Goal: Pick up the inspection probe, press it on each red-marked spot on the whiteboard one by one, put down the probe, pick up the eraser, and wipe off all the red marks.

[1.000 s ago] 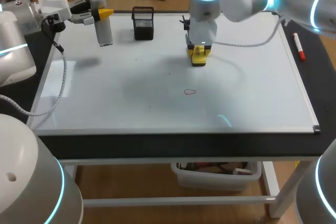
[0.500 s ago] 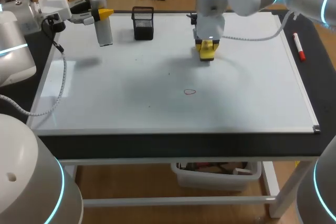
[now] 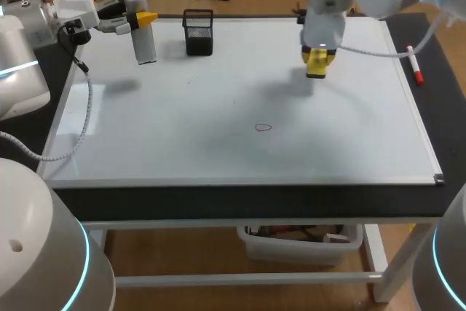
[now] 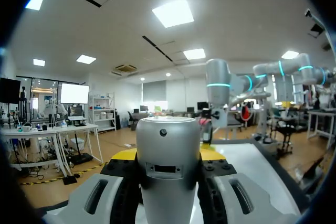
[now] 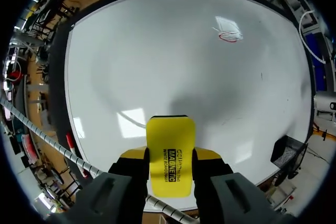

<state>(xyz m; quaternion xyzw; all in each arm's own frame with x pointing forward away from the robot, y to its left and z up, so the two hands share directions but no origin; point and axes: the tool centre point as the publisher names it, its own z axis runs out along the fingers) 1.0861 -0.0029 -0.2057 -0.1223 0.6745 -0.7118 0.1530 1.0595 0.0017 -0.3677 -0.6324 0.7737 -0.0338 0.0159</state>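
1. The left tool (image 3: 140, 18) gripped the probe (image 4: 168, 150), which stood upright at the whiteboard's (image 3: 218, 107) far left corner.
2. The right tool (image 5: 170, 157) clamped the eraser (image 3: 316, 63) above the board's far right part, long axis pointing down.
3. The red mark (image 3: 263, 127) lay well apart from it.

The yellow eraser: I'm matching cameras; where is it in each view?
Head view: the eraser in the right gripper, over the whiteboard's far right part.
Left wrist view: not discernible; the probe in the left gripper fills the foreground.
Right wrist view: the eraser between its own gripper's fingers.
Shared landmark: the red mark, in head and right wrist views.
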